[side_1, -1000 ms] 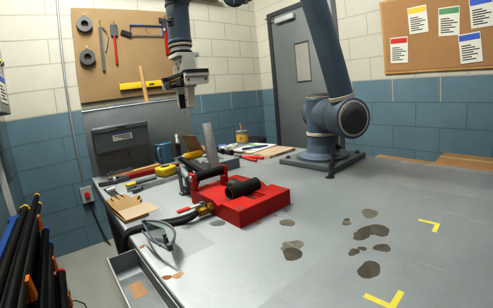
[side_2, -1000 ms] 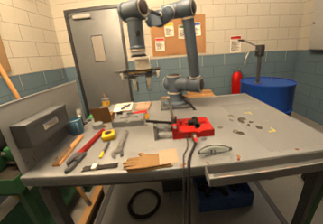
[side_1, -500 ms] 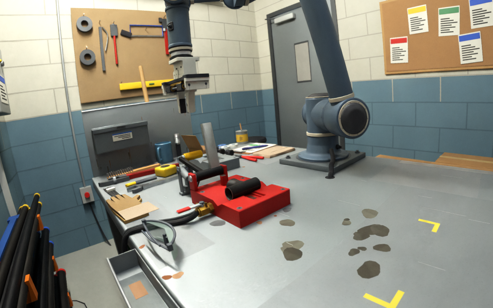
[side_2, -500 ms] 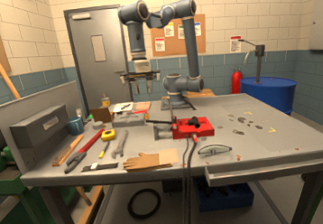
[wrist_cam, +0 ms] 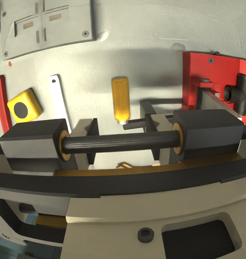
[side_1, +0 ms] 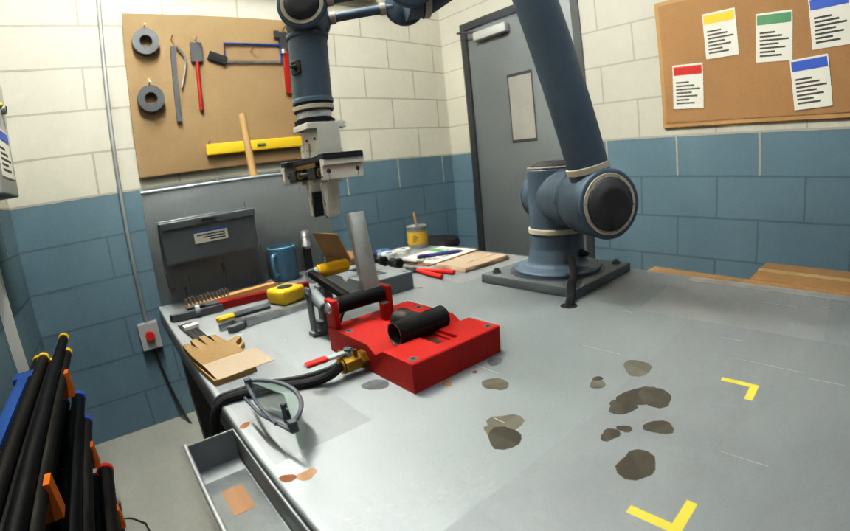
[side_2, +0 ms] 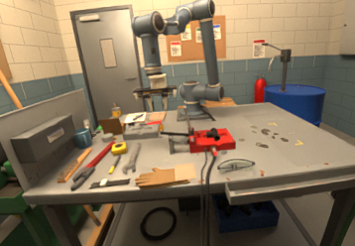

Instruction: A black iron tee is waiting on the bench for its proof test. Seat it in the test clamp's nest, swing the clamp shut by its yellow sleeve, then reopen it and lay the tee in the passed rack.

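Note:
On the left half of the bench, the black iron tee (side_1: 417,323) (wrist_cam: 237,93) lies in the nest of the red test clamp (side_1: 415,340) (side_2: 212,140). The clamp's arm stands swung back, away from the tee. Its yellow sleeve (side_1: 330,267) (wrist_cam: 120,98) points toward the back wall. My gripper (side_1: 324,210) (side_2: 154,106) hangs in the air above the yellow sleeve. It is open and holds nothing. The grey passed rack (side_2: 142,131) (wrist_cam: 47,25) lies on the bench beyond the sleeve, with nothing in it.
Behind the clamp stand a grey tool box (side_1: 209,247), a blue mug (side_1: 281,261) and a pegboard of tools. A yellow tape measure (side_1: 285,293), wrenches and a glove (side_1: 217,351) lie left of the clamp. Safety glasses (side_1: 274,403) and a hose sit near the front edge.

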Robot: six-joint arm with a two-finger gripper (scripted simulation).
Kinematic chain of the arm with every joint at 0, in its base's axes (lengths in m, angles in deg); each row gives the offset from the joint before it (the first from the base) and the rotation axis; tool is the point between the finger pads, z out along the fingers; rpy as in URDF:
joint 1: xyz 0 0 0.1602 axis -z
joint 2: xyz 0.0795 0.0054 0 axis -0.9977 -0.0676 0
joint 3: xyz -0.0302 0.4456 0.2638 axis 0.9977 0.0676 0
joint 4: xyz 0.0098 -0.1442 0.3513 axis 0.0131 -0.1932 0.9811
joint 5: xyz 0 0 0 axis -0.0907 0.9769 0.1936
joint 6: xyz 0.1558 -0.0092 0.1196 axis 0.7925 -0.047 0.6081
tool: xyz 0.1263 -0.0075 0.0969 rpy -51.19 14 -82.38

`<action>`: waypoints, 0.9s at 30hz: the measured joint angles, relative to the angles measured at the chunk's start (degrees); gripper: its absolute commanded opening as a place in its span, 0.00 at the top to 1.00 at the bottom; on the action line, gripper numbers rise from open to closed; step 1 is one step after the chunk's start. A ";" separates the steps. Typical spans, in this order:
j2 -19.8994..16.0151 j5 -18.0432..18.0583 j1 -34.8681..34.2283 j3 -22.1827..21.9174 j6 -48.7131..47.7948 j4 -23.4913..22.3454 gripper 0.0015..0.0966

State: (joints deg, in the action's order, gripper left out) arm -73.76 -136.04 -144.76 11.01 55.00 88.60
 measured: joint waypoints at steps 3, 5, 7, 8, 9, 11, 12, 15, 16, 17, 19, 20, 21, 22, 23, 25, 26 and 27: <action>-0.34 1.44 0.00 1.11 0.00 0.00 0.50; -0.58 2.41 0.00 1.84 0.00 0.00 0.50; -0.83 3.38 0.00 2.56 0.00 0.00 0.50; -0.96 3.87 0.00 2.91 0.00 0.00 0.50; -1.09 4.34 0.00 3.26 0.00 0.00 0.50; -1.36 5.28 0.00 3.93 0.00 0.00 0.50; -1.49 5.74 0.00 4.26 0.00 0.00 0.50; -1.90 7.06 0.00 5.17 0.00 0.00 0.50; -2.03 7.48 0.00 5.46 0.00 0.00 0.50; -2.16 7.89 0.00 5.73 0.00 0.00 0.50; -2.41 8.65 0.00 6.25 0.00 0.00 0.50; -2.53 9.02 0.00 6.49 0.00 0.00 0.50; -2.65 9.36 0.00 6.72 0.00 0.00 0.50; -2.76 9.69 0.00 6.93 0.00 0.00 0.50; -2.87 10.00 0.00 7.14 0.00 0.00 0.50; -3.07 10.57 0.00 7.50 0.00 0.00 0.50; -3.16 10.83 0.00 7.67 0.00 0.00 0.50; -3.25 11.07 0.00 7.82 0.00 0.00 0.50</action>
State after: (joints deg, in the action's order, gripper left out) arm -77.01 -124.97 -144.76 18.83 55.00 88.60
